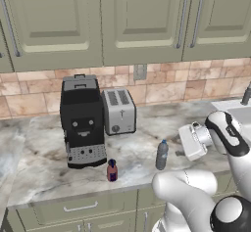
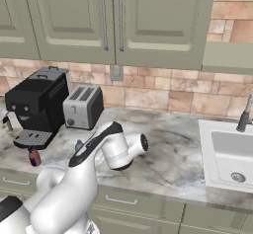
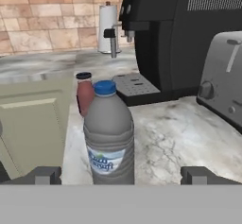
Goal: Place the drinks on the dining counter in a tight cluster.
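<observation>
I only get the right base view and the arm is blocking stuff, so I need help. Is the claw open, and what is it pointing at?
Observer: The hand view shows the claw open wide, with the water bottle upright and lined up between its tips.
Operator: Is the red bottle touching it?
Observer: No. In the left base view the red bottle stands apart from it, nearer the coffee machine.
Operator: Is anything behind that machine?
Observer: The hand view shows a white paper towel roll standing past it, by the brick wall.
</observation>
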